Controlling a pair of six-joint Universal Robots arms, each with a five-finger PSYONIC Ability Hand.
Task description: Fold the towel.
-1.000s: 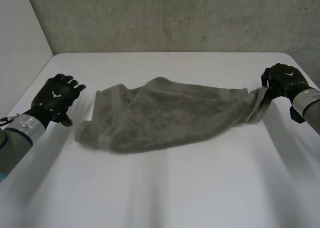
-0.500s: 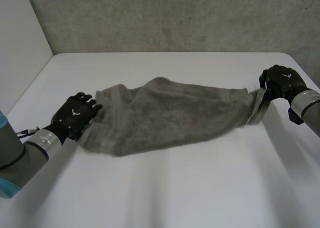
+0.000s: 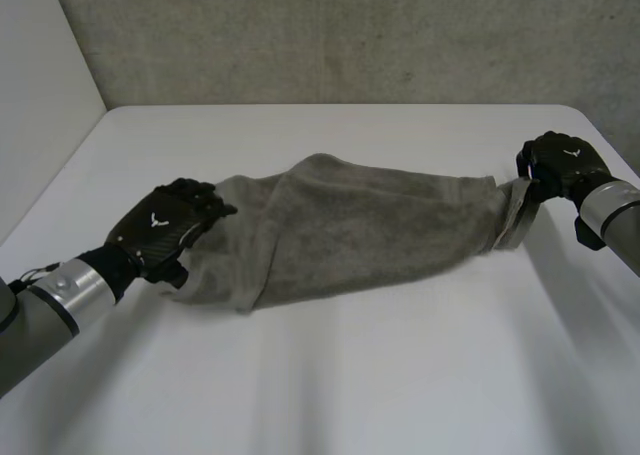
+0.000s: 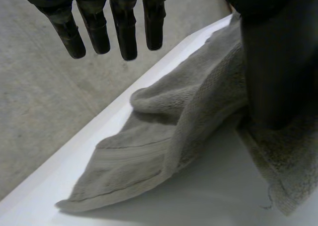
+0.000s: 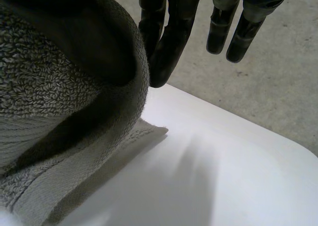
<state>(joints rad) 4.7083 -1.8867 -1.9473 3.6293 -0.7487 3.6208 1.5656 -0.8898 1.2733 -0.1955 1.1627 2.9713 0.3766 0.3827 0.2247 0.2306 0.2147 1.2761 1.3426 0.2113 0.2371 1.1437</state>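
**A:** Where is the grey terry towel (image 3: 350,225)?

**B:** It lies across the middle of the white table (image 3: 350,385), bunched lengthwise into a loose roll, not spread flat. The black left hand (image 3: 165,230) rests on its left end. The black right hand (image 3: 560,165) has its right end, with the hem strip raised just off the table.

**A:** And the grips?

**B:** In the right wrist view, two fingers (image 5: 159,47) curl in and pinch the towel's edge against the thumb. In the left wrist view, the fingers (image 4: 124,32) are straight and clear of the cloth. Only the thumb (image 4: 273,62) bears on the towel, so I judge that hand to be holding nothing.

**A:** What could go wrong?

**B:** If the right hand pulls, the left end would probably slide out from under the unclosed hand. The towel would then drag across the table instead of stretching flat. The right pinch sits on a narrow bit of hem, which could slip free. A fold made while the cloth is this bunched would likely trap creases and give uneven edges.

**A:** Any writing?

**B:** There's a small white emblem (image 3: 155,220) on the back of each hand, but it has no letters I can read. I see no tag on the towel.
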